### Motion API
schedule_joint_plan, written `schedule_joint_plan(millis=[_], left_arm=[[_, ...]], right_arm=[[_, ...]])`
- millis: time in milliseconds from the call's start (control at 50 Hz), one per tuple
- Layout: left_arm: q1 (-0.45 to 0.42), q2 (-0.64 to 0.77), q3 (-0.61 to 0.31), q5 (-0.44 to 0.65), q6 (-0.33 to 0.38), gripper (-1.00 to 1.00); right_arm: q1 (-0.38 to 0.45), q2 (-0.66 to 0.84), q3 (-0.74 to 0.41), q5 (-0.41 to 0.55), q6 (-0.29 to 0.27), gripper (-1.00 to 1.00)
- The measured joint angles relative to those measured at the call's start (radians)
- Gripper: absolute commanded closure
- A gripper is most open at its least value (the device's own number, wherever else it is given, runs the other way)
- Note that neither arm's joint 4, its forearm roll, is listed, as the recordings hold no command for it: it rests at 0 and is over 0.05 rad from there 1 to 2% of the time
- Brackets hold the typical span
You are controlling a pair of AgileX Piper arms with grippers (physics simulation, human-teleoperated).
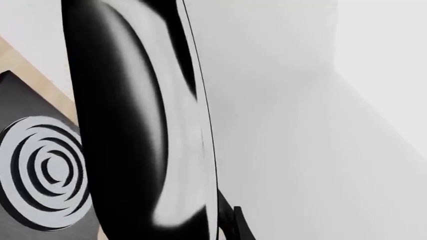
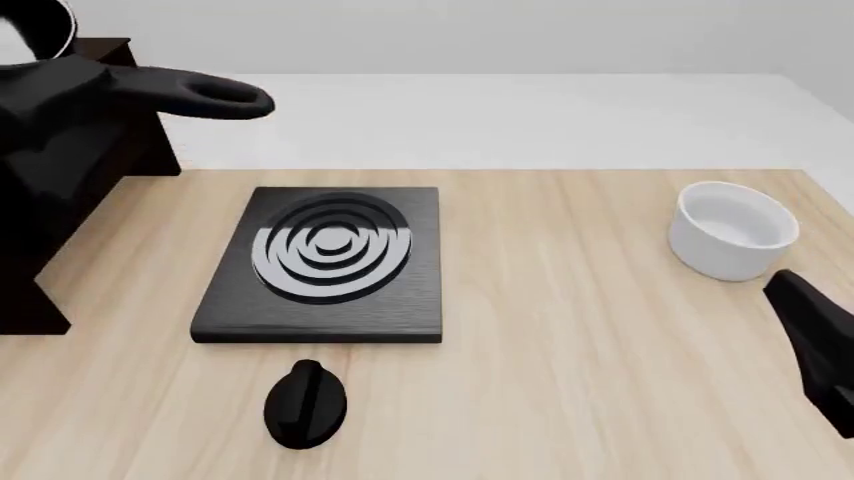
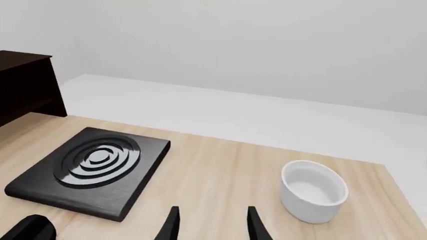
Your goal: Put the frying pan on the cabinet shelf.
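High at the far left over the cabinet (image 2: 80,150), frying pan (image 2: 200,93) raised off the bench (image 2: 574,330), left tool hidden, grip unclear, right tool (image 3: 210,225) released, well apart near the bowl (image 2: 734,228).

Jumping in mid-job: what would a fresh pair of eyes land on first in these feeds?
First, the frying pan lifted at the far left, its looped handle jutting right in front of the dark cabinet; its glossy body fills the left wrist view. Next, the black stove plate with grey rings mid-table, then the white bowl at the right.
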Motion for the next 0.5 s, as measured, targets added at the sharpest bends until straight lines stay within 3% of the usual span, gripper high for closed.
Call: schedule_joint_plan(millis=[300, 500], left_arm=[[0.119, 0.277, -0.153, -0.123, -0.073, 1.0], [0.207, 0.431, -0.275, -0.149, -0.093, 1.0]], right_arm=[[0.001, 0.013, 0.018, -0.019, 0.004, -1.0], [0.0, 0.02, 0.027, -0.03, 0.008, -1.0]])
